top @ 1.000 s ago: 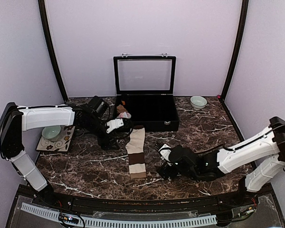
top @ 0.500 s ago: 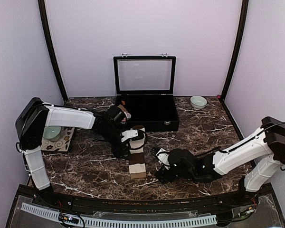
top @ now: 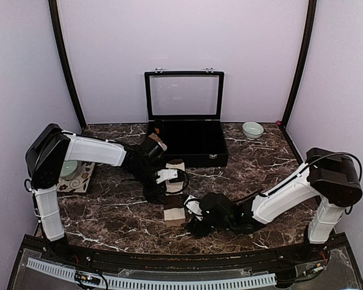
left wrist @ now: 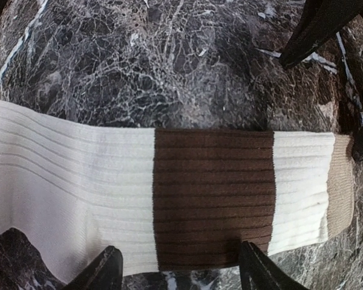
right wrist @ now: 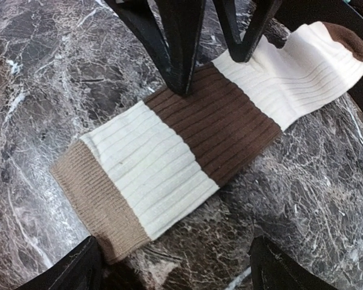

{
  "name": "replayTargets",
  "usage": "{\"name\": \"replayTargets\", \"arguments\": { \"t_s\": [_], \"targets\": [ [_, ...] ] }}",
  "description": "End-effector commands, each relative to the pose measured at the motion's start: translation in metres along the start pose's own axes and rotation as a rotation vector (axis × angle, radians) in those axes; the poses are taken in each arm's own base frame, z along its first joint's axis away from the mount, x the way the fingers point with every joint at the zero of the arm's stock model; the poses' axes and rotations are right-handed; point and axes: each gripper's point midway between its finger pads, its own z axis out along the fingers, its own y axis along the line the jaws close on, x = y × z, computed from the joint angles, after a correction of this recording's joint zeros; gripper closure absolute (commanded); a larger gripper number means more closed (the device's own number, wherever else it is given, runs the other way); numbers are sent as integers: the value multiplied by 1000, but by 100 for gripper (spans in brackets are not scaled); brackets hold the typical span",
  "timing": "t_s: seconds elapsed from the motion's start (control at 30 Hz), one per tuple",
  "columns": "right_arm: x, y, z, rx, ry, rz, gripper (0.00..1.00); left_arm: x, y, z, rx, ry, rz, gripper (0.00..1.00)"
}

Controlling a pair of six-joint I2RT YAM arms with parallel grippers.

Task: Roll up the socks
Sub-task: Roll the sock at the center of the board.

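The black fingers (left wrist: 106,272) of the left gripper (left wrist: 180,266) are spread wide over the dark brown band of the cream-beige ribbed sock (right wrist: 187,139), with nothing clasped between them. Whether the tips press the fabric cannot be told. The right gripper (right wrist: 174,254) is likewise set wide open and empty, just beside the sock's tan cuff end. The sock is laid flat and unrolled on the dark marble table (top: 109,211), in front of the open black glass-lidded case (top: 193,159), between the two grippers.
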Motion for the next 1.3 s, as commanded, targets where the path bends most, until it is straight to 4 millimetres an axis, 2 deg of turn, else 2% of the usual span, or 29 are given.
{"name": "replayTargets", "arguments": {
  "t_s": [0.0,0.27,0.43,0.67,0.93,1.1,1.2,1.27],
  "targets": [
    [-24,21,4,-74,-70,-9,17,13,2,2,-34,58,53,33],
    [-33,48,8,-176,-92,-27,21,28,8,-12,-116,118,108,35],
    [-38,50,0,-207,-125,-49,23,35,11,-25,-142,134,98,35],
    [-37,49,0,-290,-124,-25,31,23,6,-52,-128,66,47,30],
    [-42,78,15,-430,-110,-17,42,7,1,-62,-94,21,22,28],
    [-49,85,16,-469,-124,-1,45,2,-4,-67,-69,2,14,29],
    [-49,82,11,-471,-131,0,47,3,-11,-69,-49,-6,16,29],
    [-47,70,5,-443,-137,-3,47,6,-18,-71,-29,-12,21,29]
  ]
}}
